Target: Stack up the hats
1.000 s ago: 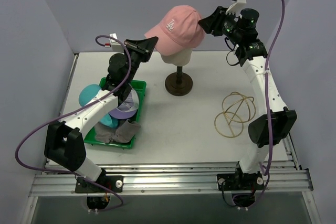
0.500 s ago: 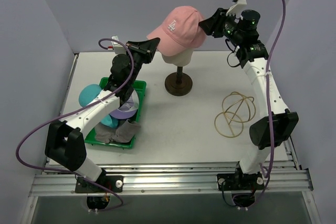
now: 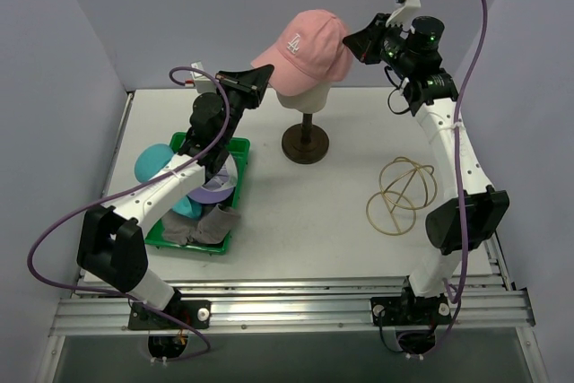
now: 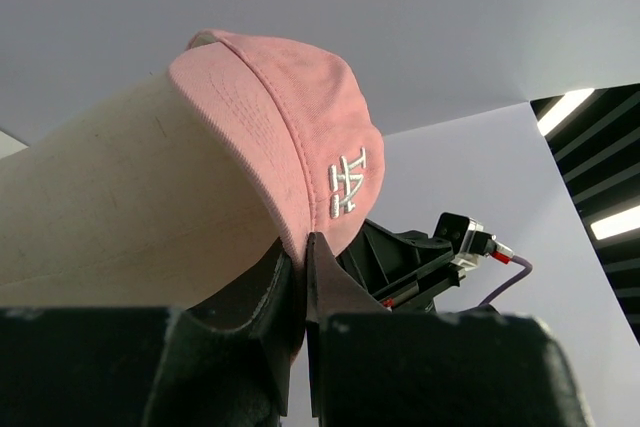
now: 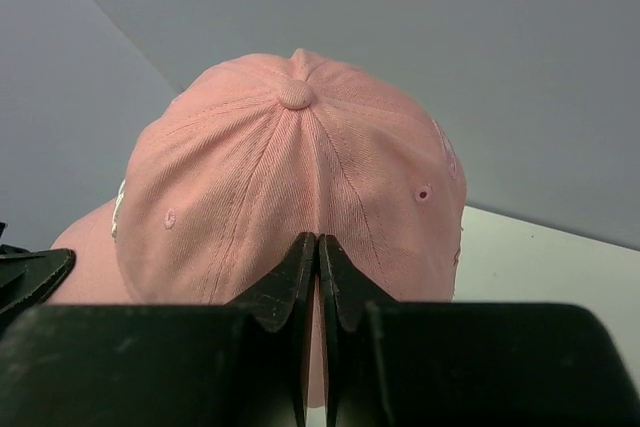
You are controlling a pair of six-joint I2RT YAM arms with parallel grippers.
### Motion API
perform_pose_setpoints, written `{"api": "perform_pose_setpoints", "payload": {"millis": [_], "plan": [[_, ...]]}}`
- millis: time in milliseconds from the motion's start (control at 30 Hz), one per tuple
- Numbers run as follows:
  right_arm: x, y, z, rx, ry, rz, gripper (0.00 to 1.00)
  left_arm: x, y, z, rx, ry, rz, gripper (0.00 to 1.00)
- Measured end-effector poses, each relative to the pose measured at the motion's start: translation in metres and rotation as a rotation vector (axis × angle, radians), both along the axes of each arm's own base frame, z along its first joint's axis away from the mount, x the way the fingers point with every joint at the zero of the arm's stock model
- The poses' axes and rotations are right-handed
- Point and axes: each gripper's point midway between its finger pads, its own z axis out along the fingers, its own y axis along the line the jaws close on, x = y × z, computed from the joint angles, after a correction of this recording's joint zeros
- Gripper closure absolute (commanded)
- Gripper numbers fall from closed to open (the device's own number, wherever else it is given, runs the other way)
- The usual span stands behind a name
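Note:
A pink cap [image 3: 300, 47] with a white logo sits on the cream mannequin head [image 3: 303, 93]. My left gripper [image 3: 258, 75] is shut on the front edge of its brim [image 4: 300, 237], right under the logo. My right gripper [image 3: 353, 42] is at the back of the cap [image 5: 290, 177]. It is shut, with its tips against the rear seam, and I cannot tell whether any cloth is pinched. The other hats lie in the green tray [image 3: 240, 144] under my left arm: a teal hat [image 3: 154, 164], a lavender cap [image 3: 215, 188] and a grey hat [image 3: 204, 226].
The mannequin head stands on a dark round foot [image 3: 305, 143] at the middle back of the table. A gold wire frame [image 3: 402, 190] lies on the right side. Grey walls close in the back and both sides.
My right gripper's jaws have closed at the back of the pink cap. My left arm shifted slightly right with the brim.

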Motion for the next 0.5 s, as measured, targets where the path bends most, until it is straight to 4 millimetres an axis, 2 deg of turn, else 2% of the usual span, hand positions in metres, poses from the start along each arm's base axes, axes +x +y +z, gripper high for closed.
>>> {"api": "perform_pose_setpoints", "payload": {"millis": [333, 500], "plan": [[0.0, 0.004, 0.024, 0.008, -0.046, 0.009, 1.0, 0.001, 0.001, -0.002, -0.034, 0.02, -0.003, 0.98], [-0.004, 0.017, 0.034, 0.011, -0.059, 0.038, 1.0, -0.001, 0.005, -0.011, -0.066, 0.052, 0.003, 0.98]]}}
